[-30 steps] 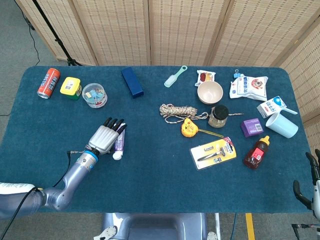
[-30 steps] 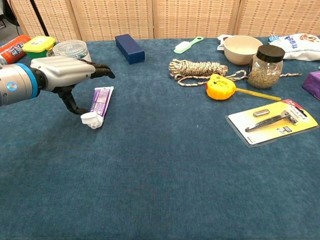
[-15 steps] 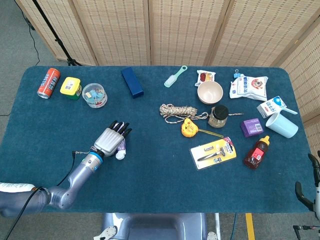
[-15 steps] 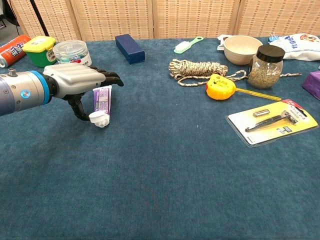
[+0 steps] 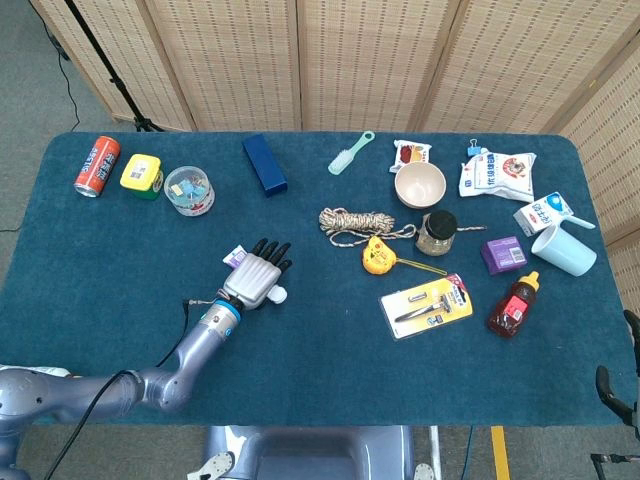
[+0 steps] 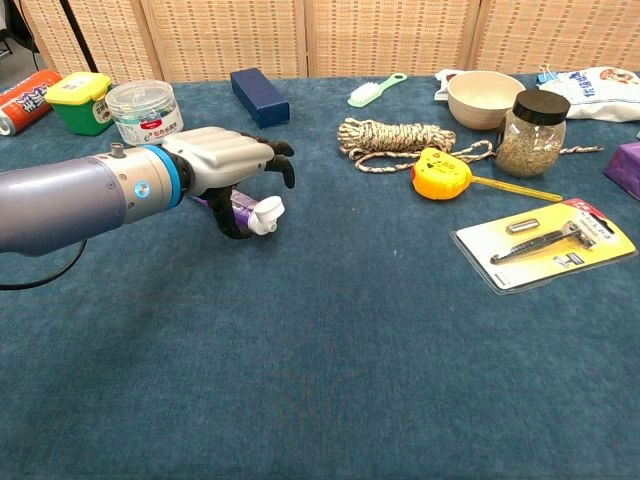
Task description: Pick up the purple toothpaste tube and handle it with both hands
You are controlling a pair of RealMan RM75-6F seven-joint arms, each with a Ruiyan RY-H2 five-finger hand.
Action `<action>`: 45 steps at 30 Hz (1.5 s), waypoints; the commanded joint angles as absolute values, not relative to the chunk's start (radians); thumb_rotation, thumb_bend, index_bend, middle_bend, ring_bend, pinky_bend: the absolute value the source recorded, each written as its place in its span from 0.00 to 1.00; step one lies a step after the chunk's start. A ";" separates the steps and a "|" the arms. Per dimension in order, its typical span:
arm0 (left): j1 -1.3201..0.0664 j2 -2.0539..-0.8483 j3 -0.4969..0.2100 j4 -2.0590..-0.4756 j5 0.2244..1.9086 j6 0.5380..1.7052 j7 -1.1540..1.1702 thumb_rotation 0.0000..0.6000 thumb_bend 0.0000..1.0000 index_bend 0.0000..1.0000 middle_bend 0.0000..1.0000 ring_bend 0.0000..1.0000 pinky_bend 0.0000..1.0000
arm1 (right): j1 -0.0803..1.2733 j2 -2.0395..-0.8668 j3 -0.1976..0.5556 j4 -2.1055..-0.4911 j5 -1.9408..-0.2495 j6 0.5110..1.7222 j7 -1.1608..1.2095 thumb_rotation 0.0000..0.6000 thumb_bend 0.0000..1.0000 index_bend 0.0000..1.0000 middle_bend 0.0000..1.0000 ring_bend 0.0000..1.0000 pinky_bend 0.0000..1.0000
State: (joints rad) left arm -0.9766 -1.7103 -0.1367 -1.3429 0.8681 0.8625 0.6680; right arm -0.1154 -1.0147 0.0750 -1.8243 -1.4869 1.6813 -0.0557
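One purple toothpaste tube (image 6: 248, 211) under left robot hand (image 6: 226, 163); right robot hand's state indiscernible.

Left robot hand (image 6: 228, 165) palm down, fingers open over tube; right robot hand (image 5: 628, 375) at table edge.

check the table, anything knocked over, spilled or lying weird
Nothing looks spilled or broken. The red can lies on its side at the far left, and the red sauce bottle lies flat near the right edge. The purple toothpaste tube sits under the left hand, which covers most of it.
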 commanded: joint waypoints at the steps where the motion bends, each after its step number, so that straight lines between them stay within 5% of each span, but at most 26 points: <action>1: -0.984 -1.720 -0.143 -1.334 0.869 0.858 0.660 1.00 0.25 0.31 0.06 0.04 0.04 | -0.116 -1.015 0.076 -1.826 -1.487 1.682 -0.058 1.00 0.46 0.05 0.00 0.00 0.00; 18: -0.946 -1.720 -0.128 -1.267 0.988 0.830 0.480 1.00 0.25 0.39 0.13 0.11 0.07 | -0.117 -1.015 0.077 -1.836 -1.485 1.680 -0.075 1.00 0.46 0.05 0.00 0.00 0.00; 31: -0.912 -1.737 -0.138 -1.186 1.083 0.823 0.309 1.00 0.25 0.39 0.20 0.22 0.24 | -0.114 -1.014 0.079 -1.846 -1.485 1.674 -0.088 1.00 0.46 0.05 0.00 0.00 0.00; 45: -0.907 -1.745 -0.134 -1.148 1.149 0.801 0.235 1.00 0.31 0.46 0.34 0.35 0.30 | -0.112 -1.015 0.082 -1.849 -1.479 1.670 -0.098 1.00 0.46 0.05 0.00 0.00 0.00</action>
